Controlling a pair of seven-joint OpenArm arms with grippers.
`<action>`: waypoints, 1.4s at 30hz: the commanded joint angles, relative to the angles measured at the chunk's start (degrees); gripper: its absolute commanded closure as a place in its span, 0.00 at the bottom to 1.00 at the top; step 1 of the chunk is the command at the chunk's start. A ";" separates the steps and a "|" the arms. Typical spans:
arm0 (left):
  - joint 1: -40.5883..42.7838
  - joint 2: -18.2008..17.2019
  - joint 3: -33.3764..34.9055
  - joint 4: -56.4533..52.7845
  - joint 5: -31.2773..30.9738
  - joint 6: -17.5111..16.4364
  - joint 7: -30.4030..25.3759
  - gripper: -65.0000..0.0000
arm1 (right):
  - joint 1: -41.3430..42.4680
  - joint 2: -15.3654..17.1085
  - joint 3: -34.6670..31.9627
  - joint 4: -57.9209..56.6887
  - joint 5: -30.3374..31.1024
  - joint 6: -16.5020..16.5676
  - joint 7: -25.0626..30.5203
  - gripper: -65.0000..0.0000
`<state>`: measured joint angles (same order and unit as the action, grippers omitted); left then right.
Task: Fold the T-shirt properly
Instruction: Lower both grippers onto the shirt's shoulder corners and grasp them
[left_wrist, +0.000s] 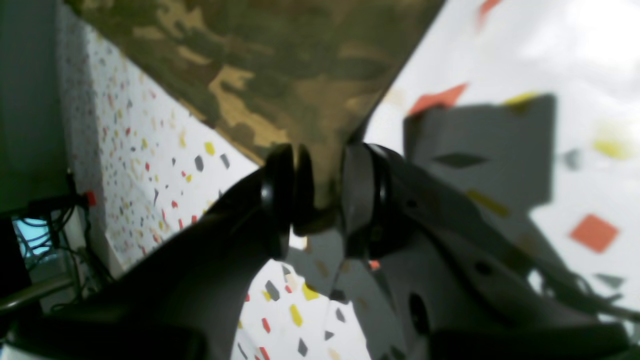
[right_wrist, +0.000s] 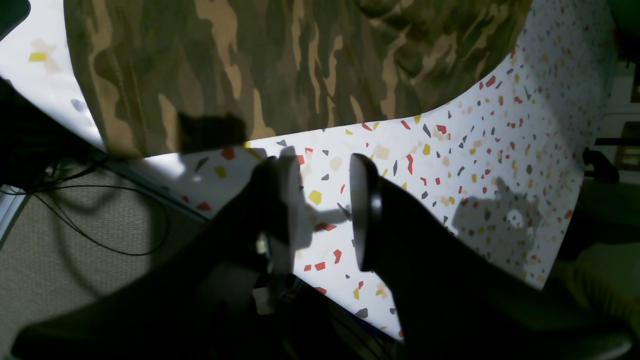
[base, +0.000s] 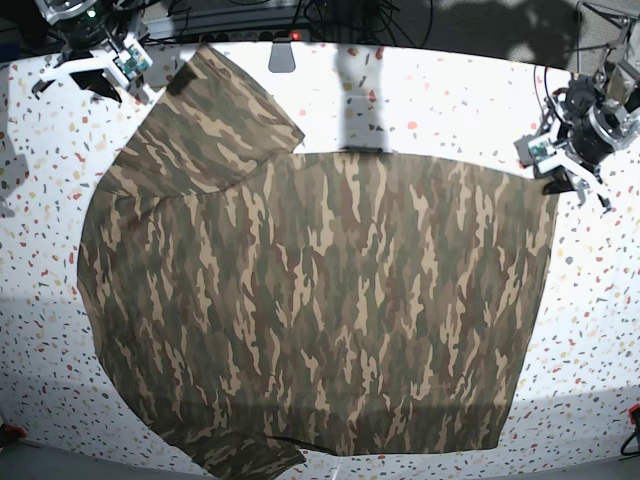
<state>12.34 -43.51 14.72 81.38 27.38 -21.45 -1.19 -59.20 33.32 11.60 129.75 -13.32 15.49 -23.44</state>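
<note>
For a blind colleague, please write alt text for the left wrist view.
The left pincer is part open around a corner of the camouflage T-shirt, which spreads away from it over a white speckled table.

Base view: overhead, looking straight down on the speckled table (base: 450, 110), far enough to take in nearly the whole T-shirt (base: 320, 310), which fills the centre of frame.

Left wrist view: mounted behind the left gripper (left_wrist: 327, 200), very close, fingers across lower centre, shirt corner in upper centre, table at right; focus soft.

Right wrist view: behind the right gripper (right_wrist: 325, 210), a little farther off; shirt sleeve across the top, table in the middle, floor at lower left.

Shared: all three views show shirt cloth and speckled tabletop.
</note>
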 joint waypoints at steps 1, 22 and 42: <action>-0.72 -1.14 -0.31 -0.55 0.72 -0.24 1.36 0.75 | -0.50 0.48 0.39 0.92 0.00 -0.72 0.85 0.72; -0.81 -1.11 -0.31 -1.73 1.11 -0.24 -0.17 1.00 | -0.48 0.96 0.39 0.90 -5.11 -0.48 3.67 0.70; -0.96 1.88 -0.31 -0.96 1.77 -0.22 1.36 1.00 | 13.07 4.66 -1.51 -11.65 -14.10 5.99 9.75 0.63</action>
<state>11.57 -40.95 14.57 79.99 29.12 -20.78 0.36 -45.98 37.32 9.72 117.32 -27.40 22.20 -14.35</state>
